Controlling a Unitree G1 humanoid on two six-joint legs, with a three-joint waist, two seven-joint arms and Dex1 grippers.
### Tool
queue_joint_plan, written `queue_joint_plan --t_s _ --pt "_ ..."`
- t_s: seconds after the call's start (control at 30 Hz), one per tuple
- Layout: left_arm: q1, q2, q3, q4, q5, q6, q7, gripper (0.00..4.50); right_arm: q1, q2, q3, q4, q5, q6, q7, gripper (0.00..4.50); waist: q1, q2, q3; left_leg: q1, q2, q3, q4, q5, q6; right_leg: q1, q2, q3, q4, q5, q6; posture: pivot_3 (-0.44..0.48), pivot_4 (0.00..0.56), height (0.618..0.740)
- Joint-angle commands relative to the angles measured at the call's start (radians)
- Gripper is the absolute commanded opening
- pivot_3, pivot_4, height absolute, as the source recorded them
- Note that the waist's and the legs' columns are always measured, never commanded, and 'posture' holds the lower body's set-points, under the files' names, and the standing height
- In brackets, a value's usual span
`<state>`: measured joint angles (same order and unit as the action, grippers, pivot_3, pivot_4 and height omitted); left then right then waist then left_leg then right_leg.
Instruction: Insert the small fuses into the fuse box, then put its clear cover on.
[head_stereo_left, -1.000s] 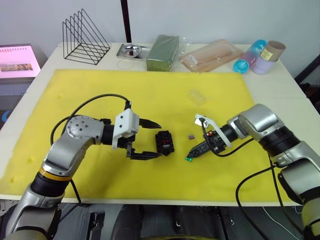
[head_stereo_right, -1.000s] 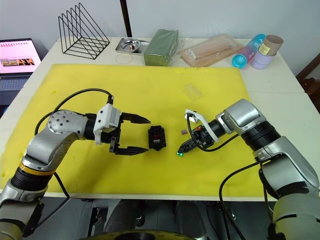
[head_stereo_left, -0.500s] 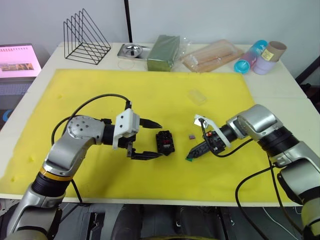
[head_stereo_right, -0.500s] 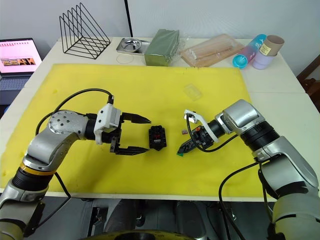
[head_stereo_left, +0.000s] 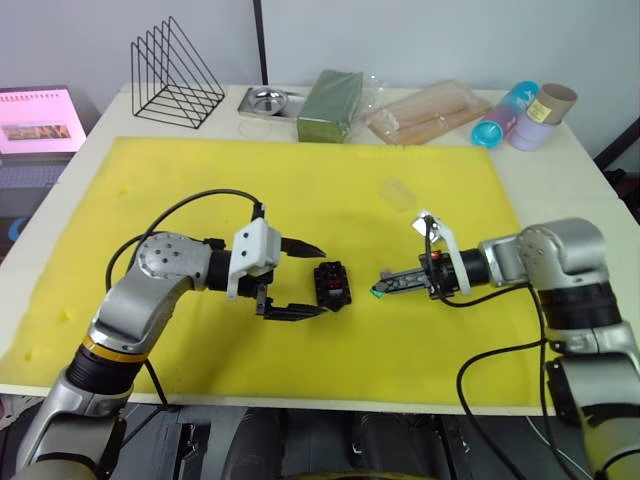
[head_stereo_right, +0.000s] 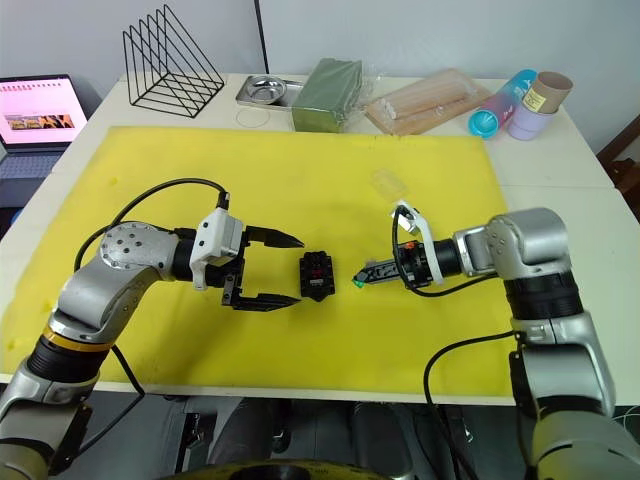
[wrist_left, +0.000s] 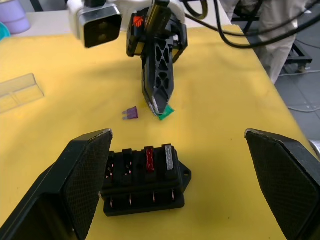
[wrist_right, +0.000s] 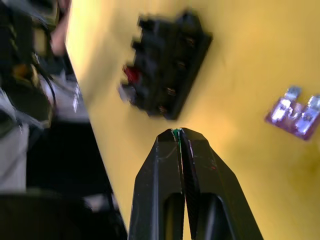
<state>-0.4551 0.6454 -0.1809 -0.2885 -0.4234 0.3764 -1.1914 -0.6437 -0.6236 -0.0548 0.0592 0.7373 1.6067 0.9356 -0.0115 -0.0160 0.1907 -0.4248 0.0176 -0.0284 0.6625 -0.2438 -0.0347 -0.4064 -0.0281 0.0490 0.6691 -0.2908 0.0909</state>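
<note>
The black fuse box (head_stereo_left: 331, 285) lies on the yellow mat, with a red fuse (wrist_left: 149, 159) and a grey fuse (wrist_left: 169, 159) standing in its slots. My left gripper (head_stereo_left: 303, 280) is open just to its left, fingers either side of the box's near end without touching it. My right gripper (head_stereo_left: 382, 290) is shut on the green fuse (wrist_left: 166, 111), held a little right of the box with the tip pointing at it. A purple fuse (wrist_left: 131, 113) lies loose on the mat beside that tip. The clear cover (head_stereo_left: 395, 193) rests farther back on the mat.
Along the table's far edge stand a wire rack (head_stereo_left: 175, 75), a metal tray (head_stereo_left: 264, 100), a green packet (head_stereo_left: 327, 104), a bag of sticks (head_stereo_left: 430, 112) and cups (head_stereo_left: 525, 105). A laptop (head_stereo_left: 35, 122) sits at the far left.
My right arm swung out to the right and levelled its gripper, lifting the green fuse off the mat toward the fuse box. The left gripper stayed in place.
</note>
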Motion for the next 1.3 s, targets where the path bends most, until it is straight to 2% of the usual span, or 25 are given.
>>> queue_joint_plan --t_s 0.03,0.13,0.23,0.37,0.47,0.7,0.9,1.0,1.1,1.17,1.3 --pt "0.003 0.0 0.009 -0.022 -0.002 -0.021 0.003 4.5 0.087 0.032 -0.157 -0.09 0.239 0.008 -0.223 0.01 -0.001 0.0 0.0 0.0 0.0 0.0 0.0 0.0 0.0 0.0 0.0 0.0 0.0 0.0 0.0 0.0 0.15 0.74" --pt "-0.001 -0.005 0.003 -0.014 0.002 -0.03 0.0 4.5 0.248 0.193 -0.356 -0.251 0.443 0.008 -0.546 0.01 -0.001 0.0 0.0 0.0 0.0 0.0 0.0 0.0 0.0 0.001 0.0 0.0 -0.001 0.0 0.0 0.0 0.15 0.74" --pt "-0.002 -0.008 0.0 -0.011 0.001 -0.034 -0.001 4.5 0.336 0.339 -0.472 -0.326 0.596 0.008 -0.851 0.01 -0.005 0.0 0.0 0.0 0.001 0.0 -0.001 0.0 0.0 0.0 0.001 0.0 0.0 0.0 0.0 0.0 0.15 0.74" --pt "-0.005 -0.015 -0.003 -0.006 0.001 -0.037 -0.005 4.5 0.518 0.267 -0.32 -0.403 1.078 -0.309 -1.282 0.01 -0.002 0.001 0.0 0.001 0.0 0.0 -0.001 0.0 0.0 0.001 0.0 0.001 0.0 0.0 0.0 0.0 0.15 0.74" --pt "-0.008 -0.019 -0.006 -0.001 0.002 -0.04 -0.008 4.5 0.601 0.205 -0.23 -0.481 1.229 -0.493 -1.439 0.01 -0.008 0.001 0.0 0.0 0.0 0.002 -0.001 0.0 0.0 0.001 0.0 0.001 -0.001 0.0 0.001 0.0 0.15 0.74" --pt "-0.012 -0.026 -0.008 0.008 0.004 -0.046 -0.01 4.5 0.691 0.126 -0.142 -0.57 1.235 -0.689 -1.524 0.01 -0.008 0.001 0.0 0.0 0.0 0.001 -0.001 0.0 0.0 0.001 0.001 0.001 -0.001 0.0 0.0 0.0 0.15 0.74" --pt "-0.012 -0.03 -0.009 0.009 0.004 -0.048 -0.003 4.5 0.67 0.088 -0.085 -0.569 1.235 -0.769 -1.591 0.01 -0.005 0.001 0.0 0.0 0.0 0.001 -0.001 0.0 0.0 0.001 0.001 0.002 -0.001 0.0 0.0 0.0 0.15 0.74" --pt "-0.012 -0.03 -0.008 0.007 0.004 -0.046 0.0 4.5 0.664 0.069 -0.07 -0.574 1.235 -0.78 -1.593 0.68 -0.005 0.001 0.0 0.0 0.0 0.001 -0.001 0.0 0.0 0.001 0.001 0.002 -0.001 0.0 0.0 0.0 0.15 0.74" --pt "-0.011 -0.03 -0.007 0.006 0.004 -0.044 0.002 4.5 0.664 0.009 -0.069 -0.58 1.235 -0.753 -1.541 1.66 -0.003 0.001 0.0 0.0 0.001 0.001 -0.001 0.0 0.0 0.001 0.001 0.002 -0.001 0.0 0.0 0.0 0.15 0.74" --pt "-0.013 -0.029 -0.007 0.006 0.004 -0.043 0.003 4.5 0.668 -0.065 -0.075 -0.591 1.235 -0.707 -1.442 2.38 -0.001 0.001 0.0 0.0 0.0 0.001 -0.001 0.0 0.0 0.001 0.001 0.002 -0.002 0.0 0.0 0.0 0.15 0.74" --pt "-0.019 -0.029 -0.007 0.016 0.008 -0.048 0.001 4.5 0.611 -0.281 -0.117 -0.536 1.235 -0.573 -1.169 3.8 -0.002 0.001 0.0 0.0 0.001 0.001 0.0 0.0 0.0 0.002 0.001 0.002 -0.003 0.0 0.0 0.0 0.15 0.74"
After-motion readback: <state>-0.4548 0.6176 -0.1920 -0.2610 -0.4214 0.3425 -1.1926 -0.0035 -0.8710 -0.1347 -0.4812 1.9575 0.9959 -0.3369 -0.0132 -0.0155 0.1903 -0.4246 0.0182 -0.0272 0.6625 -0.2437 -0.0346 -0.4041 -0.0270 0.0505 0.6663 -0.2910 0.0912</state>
